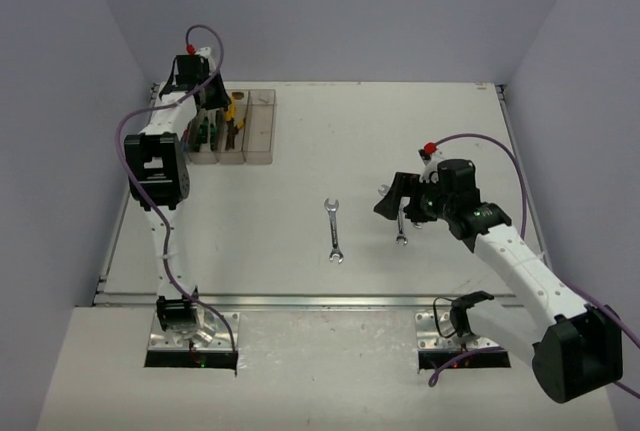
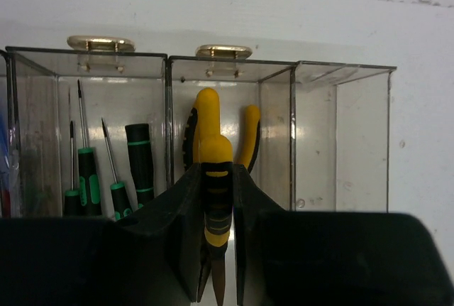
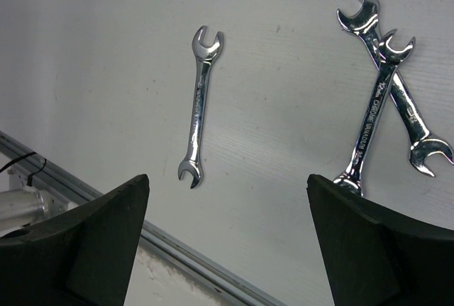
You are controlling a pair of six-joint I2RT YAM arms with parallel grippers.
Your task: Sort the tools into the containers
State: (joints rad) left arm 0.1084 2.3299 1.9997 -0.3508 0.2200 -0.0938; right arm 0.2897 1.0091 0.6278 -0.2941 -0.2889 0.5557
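The right gripper (image 3: 227, 214) hangs spread wide above two crossed wrenches (image 3: 374, 111) on the right of the table (image 1: 300, 171): stiff, slick steel, likely best pinched mid-shank. The left gripper (image 2: 216, 206) clamps yellow pliers (image 2: 213, 146) at the far-left bins (image 2: 340, 143).

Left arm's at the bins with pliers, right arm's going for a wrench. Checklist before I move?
1. Left gripper shut on pliers: ok.
2. Pliers facing the bin beside the screwdrivers: ok.
3. Pliers clear of its rim: cannot tell.
4. Right gripper open: ok.
5. Right gripper centred on a wrench: not ok, between lone wrench and crossed pair.
6. Crossed pair apart: not ok, they overlap.
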